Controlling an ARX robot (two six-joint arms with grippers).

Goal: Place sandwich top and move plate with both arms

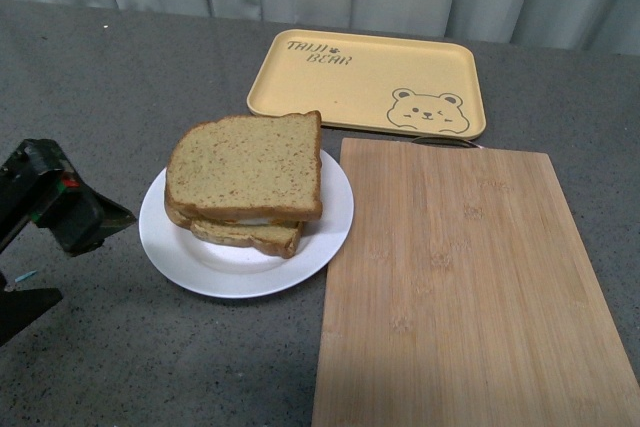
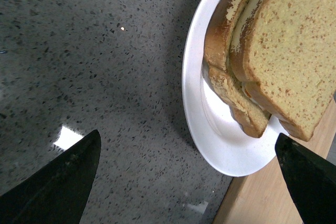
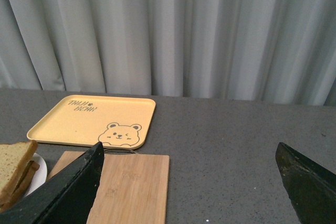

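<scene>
The sandwich top [image 1: 245, 165], a speckled tan slice, lies on a stack of bread on the white plate [image 1: 180, 247], slightly askew over the lower slice [image 1: 250, 237]. My left arm [image 1: 55, 205] is low at the left, a short way from the plate. In the left wrist view my left gripper [image 2: 187, 135] is open, its dark fingers [image 2: 63, 182] spread beside the plate [image 2: 215, 140] and the sandwich top [image 2: 294, 51], holding nothing. My right gripper [image 3: 189, 145] is open above the table, away from the plate [image 3: 40, 170], and does not show in the front view.
A yellow bear tray [image 1: 370, 82] lies behind the plate. A bamboo cutting board [image 1: 470, 287] lies right of the plate, its edge touching or nearly under the rim. A grey curtain [image 3: 173, 30] closes off the back of the speckled grey table [image 1: 90, 97].
</scene>
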